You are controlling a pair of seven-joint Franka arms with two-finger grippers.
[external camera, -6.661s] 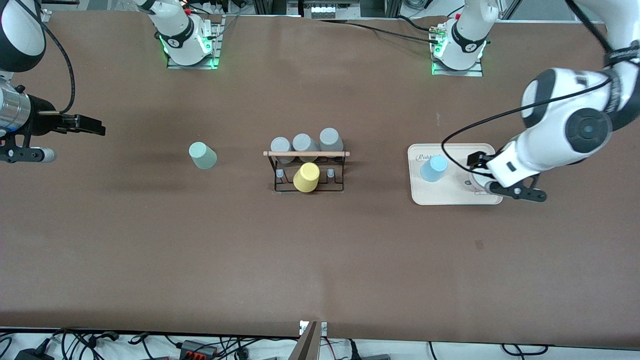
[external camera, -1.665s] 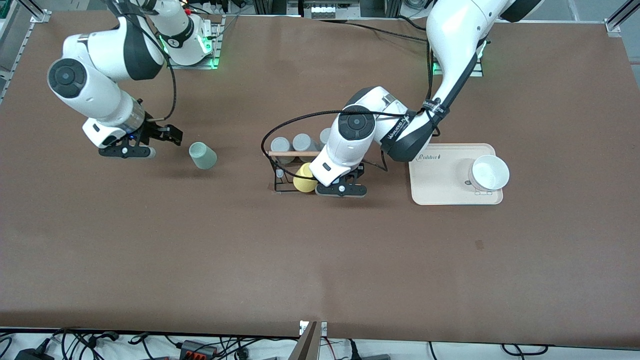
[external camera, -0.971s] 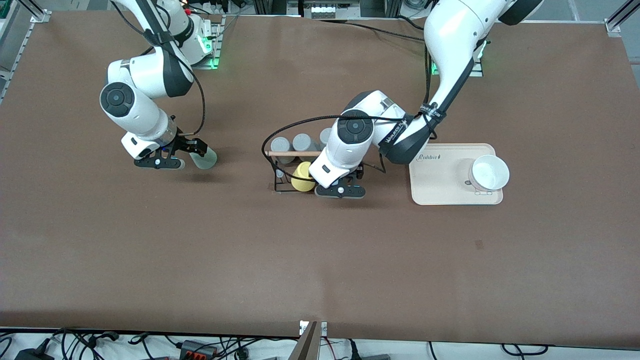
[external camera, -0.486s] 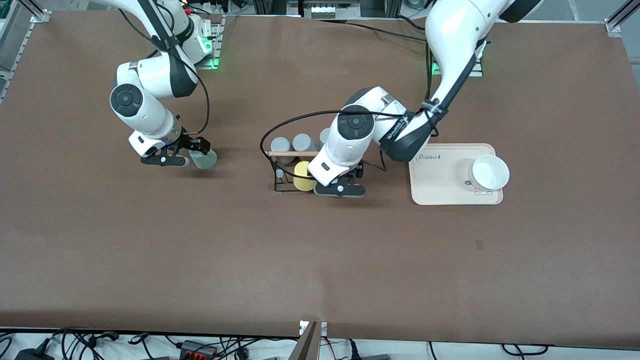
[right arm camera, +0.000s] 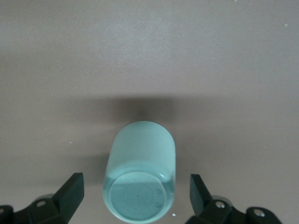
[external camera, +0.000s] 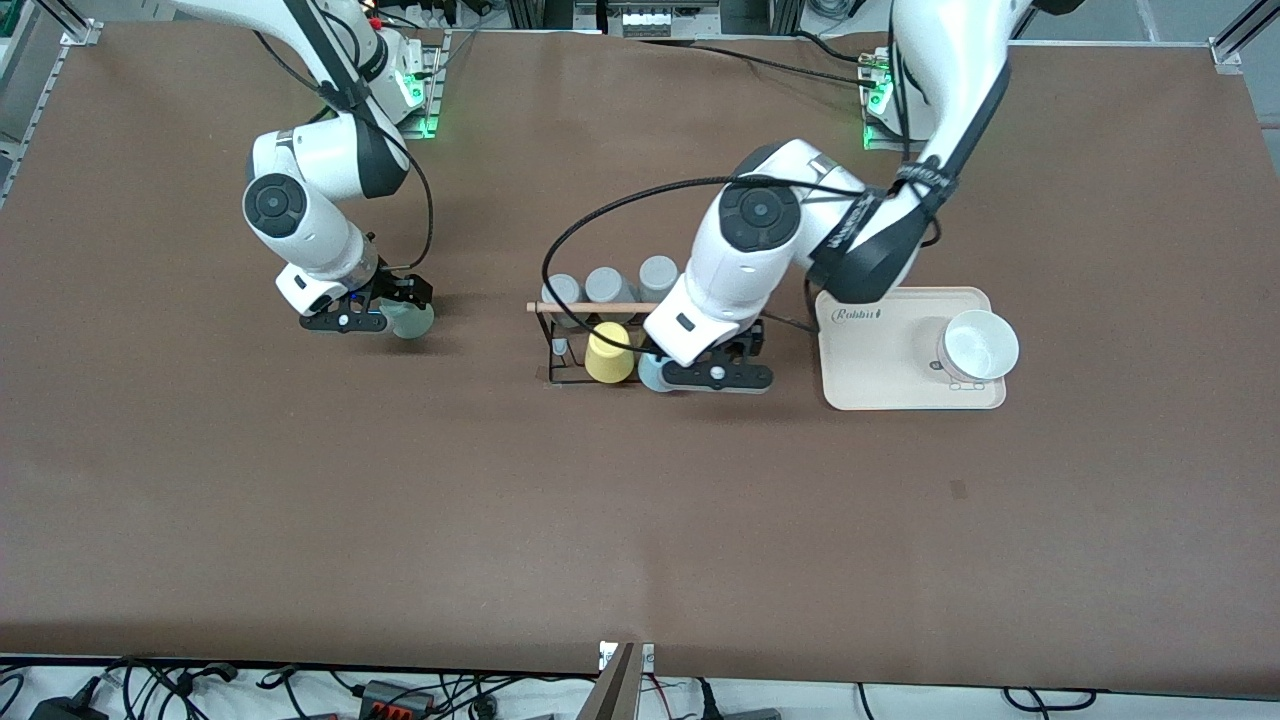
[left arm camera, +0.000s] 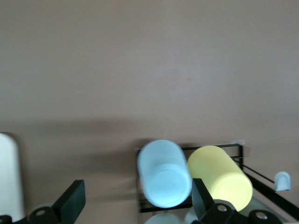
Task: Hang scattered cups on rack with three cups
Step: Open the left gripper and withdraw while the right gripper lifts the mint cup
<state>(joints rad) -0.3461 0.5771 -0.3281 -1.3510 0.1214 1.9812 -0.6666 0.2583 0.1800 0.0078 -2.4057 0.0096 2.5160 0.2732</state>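
Bare brown table [external camera: 640, 520] runs wide at 6 o'clock of the rack [external camera: 560, 378]; the beige tray [external camera: 880, 375] at its 3 o'clock reads "Robbi" and holds a white bowl [external camera: 978, 345]. Left gripper [left arm camera: 135, 207], fingers apart, moves away from above the light blue cup [left arm camera: 163, 172] on the rack beside the yellow cup [left arm camera: 219, 177], three grey cups [external camera: 605, 285] at 12 o'clock. Right gripper [right arm camera: 135, 196], fingers apart, straddles the mint-green cup [right arm camera: 140, 179] on the table at the rack's 9 o'clock.

The front view looks down from high across the whole table [external camera: 640, 520], facing both arm bases. Each wrist view looks close down past its own fingers: the left onto the rack [left arm camera: 236, 151], the right onto the mint-green cup [right arm camera: 140, 179]; both appear in the front view
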